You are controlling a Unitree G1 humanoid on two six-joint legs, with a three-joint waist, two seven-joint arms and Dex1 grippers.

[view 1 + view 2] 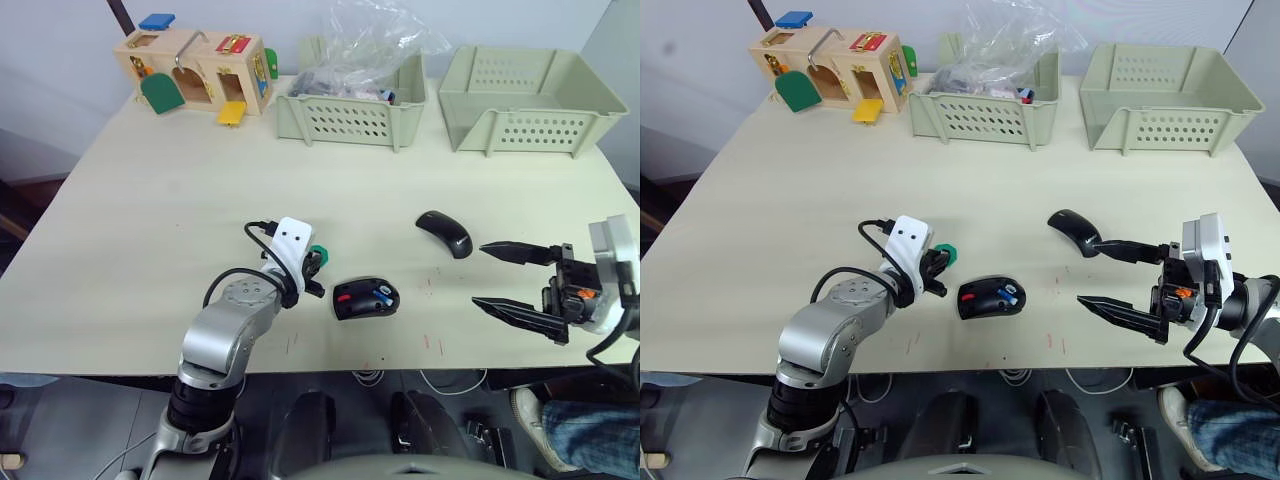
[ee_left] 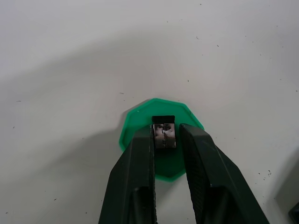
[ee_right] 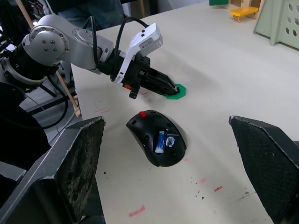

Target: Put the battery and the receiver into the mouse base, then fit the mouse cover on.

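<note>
The black mouse base (image 1: 365, 297) with a red wheel lies open near the table's front edge, with the blue battery (image 3: 160, 141) inside its compartment. Just left of it is a green disc (image 2: 140, 126) carrying the small dark receiver (image 2: 163, 126). My left gripper (image 1: 316, 264) reaches down onto the disc, and its fingers (image 2: 135, 158) are shut on the receiver from both sides. The curved black mouse cover (image 1: 445, 232) rests on the table to the right of the base. My right gripper (image 1: 480, 274) hovers open just right of the cover, holding nothing.
At the back of the table stand a wooden toy box (image 1: 195, 72), a basket (image 1: 350, 118) holding a plastic bag, and an empty basket (image 1: 525, 100). A person's leg in jeans (image 1: 590, 435) shows below the table's front right corner.
</note>
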